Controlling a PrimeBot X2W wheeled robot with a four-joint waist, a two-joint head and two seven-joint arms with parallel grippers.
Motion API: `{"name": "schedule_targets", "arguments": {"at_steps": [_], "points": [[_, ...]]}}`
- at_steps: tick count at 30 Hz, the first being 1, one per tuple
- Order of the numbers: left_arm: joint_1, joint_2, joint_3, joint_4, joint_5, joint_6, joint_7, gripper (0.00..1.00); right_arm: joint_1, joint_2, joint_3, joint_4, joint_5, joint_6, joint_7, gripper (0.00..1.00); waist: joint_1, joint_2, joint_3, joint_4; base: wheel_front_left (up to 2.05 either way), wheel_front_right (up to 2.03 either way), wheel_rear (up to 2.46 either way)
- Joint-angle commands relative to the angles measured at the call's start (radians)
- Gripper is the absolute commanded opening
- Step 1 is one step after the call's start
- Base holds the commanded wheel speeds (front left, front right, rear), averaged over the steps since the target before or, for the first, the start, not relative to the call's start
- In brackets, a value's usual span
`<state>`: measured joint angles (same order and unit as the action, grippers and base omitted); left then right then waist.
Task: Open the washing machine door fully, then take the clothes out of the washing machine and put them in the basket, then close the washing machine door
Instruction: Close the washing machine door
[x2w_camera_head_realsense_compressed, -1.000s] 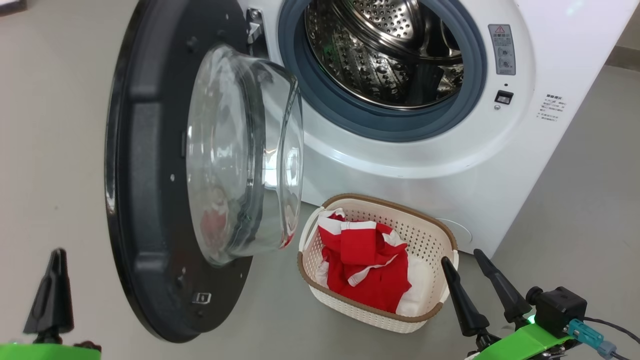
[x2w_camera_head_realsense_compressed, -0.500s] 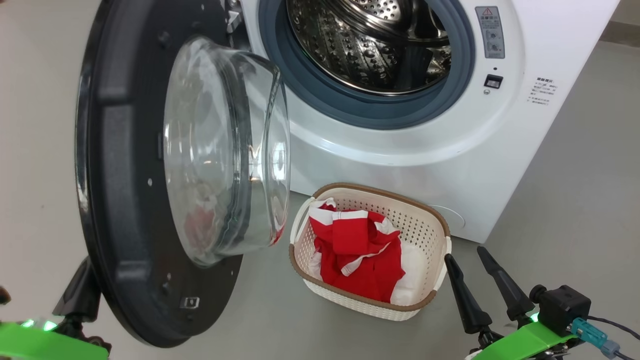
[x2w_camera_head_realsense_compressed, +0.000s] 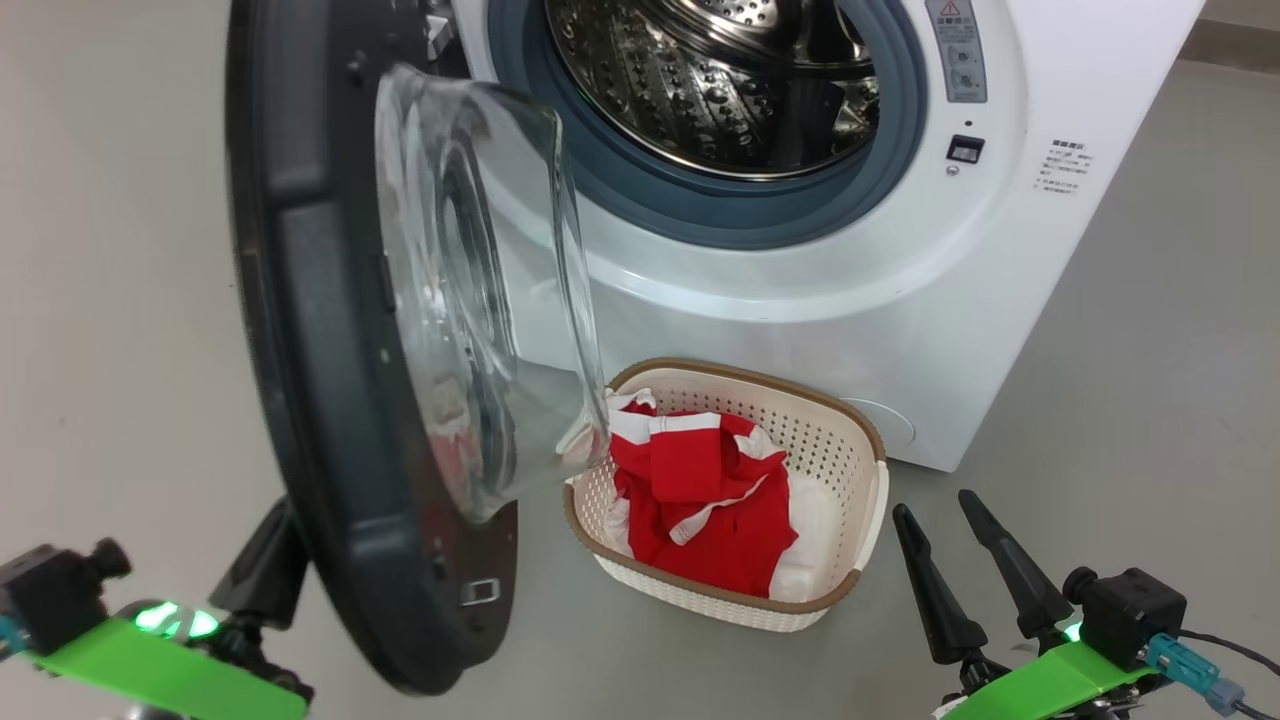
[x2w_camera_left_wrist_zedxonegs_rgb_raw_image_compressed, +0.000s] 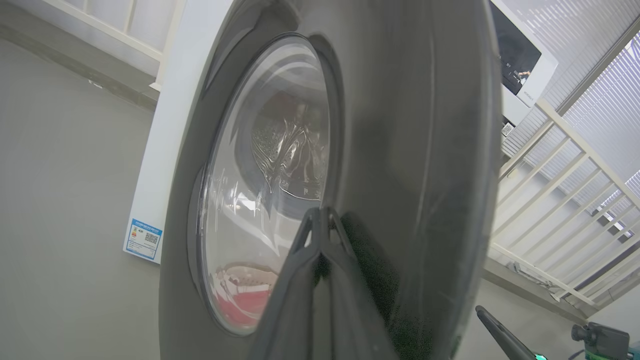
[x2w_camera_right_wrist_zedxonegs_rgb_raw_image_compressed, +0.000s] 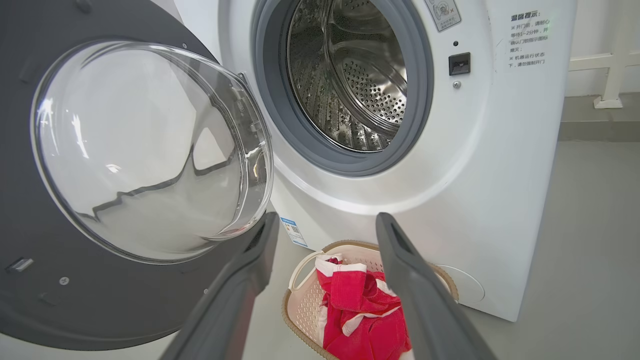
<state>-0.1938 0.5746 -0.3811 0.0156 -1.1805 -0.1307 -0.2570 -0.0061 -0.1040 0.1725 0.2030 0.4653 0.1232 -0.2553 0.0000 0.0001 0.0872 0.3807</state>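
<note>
Floor (x2w_camera_head_realsense_compressed: 1150, 350): grey and smooth; machine (x2w_camera_head_realsense_compressed: 800, 300) stands on it, basket (x2w_camera_head_realsense_compressed: 868, 440) on the floor just in front of it.
Door (x2w_camera_head_realsense_compressed: 320, 350): partly open, swung nearer the opening than half a second ago and now more edge-on; in the head view its glass bowl overlaps the basket's left rim.
Camera: the head view has shifted too, so the machine sits further left.
Clothes (x2w_camera_head_realsense_compressed: 700, 500): red and white, heaped in the basket as before.
Left end effector (x2w_camera_left_wrist_zedxonegs_rgb_raw_image_compressed: 320, 216): fingers pressed together with nothing between them, tips at the door's outer face where window meets rim; contact is not certain.
Right end effector (x2w_camera_head_realsense_compressed: 932, 508): fingers spread, holding nothing, over the floor right of the basket, placed as before.
Left wrist view: door's outer side, blue label (x2w_camera_left_wrist_zedxonegs_rgb_raw_image_compressed: 143, 239) low on the machine, white railing (x2w_camera_left_wrist_zedxonegs_rgb_raw_image_compressed: 560, 165).
Right wrist view: door's inner side, steel drum (x2w_camera_right_wrist_zedxonegs_rgb_raw_image_compressed: 360, 75), basket between the fingers.
</note>
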Motion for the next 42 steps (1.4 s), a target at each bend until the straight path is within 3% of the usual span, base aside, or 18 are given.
{"name": "schedule_targets", "arguments": {"at_steps": [1, 6, 20, 42], "points": [[-0.072, 0.016, 0.012, -0.039, 0.017, 0.000, -0.005, 0.00, -0.032, -0.005, 0.016, -0.030, -0.007, 0.008, -0.006, 1.00, 0.0000, -0.0001, 0.005, -0.007, 0.00, 0.00, 0.00], [-0.137, -0.032, -0.034, -0.031, 0.061, 0.000, -0.005, 0.00, -0.036, -0.003, 0.009, -0.035, -0.010, 0.008, -0.006, 1.00, 0.0000, -0.0001, 0.020, -0.043, 0.00, 0.00, 0.00], [-0.306, -0.097, -0.133, 0.024, 0.102, 0.000, -0.005, 0.00, -0.056, 0.016, -0.025, -0.057, -0.022, 0.008, -0.006, 1.00, 0.0000, -0.0001, 0.093, -0.166, 0.00, 0.00, 0.00], [-0.645, -0.173, -0.119, 0.233, 0.163, 0.000, -0.005, 0.00, -0.120, 0.053, -0.077, -0.095, -0.032, 0.008, -0.006, 1.00, 0.0000, -0.0001, 0.254, -0.360, 0.00, 0.00, 0.00]]}}
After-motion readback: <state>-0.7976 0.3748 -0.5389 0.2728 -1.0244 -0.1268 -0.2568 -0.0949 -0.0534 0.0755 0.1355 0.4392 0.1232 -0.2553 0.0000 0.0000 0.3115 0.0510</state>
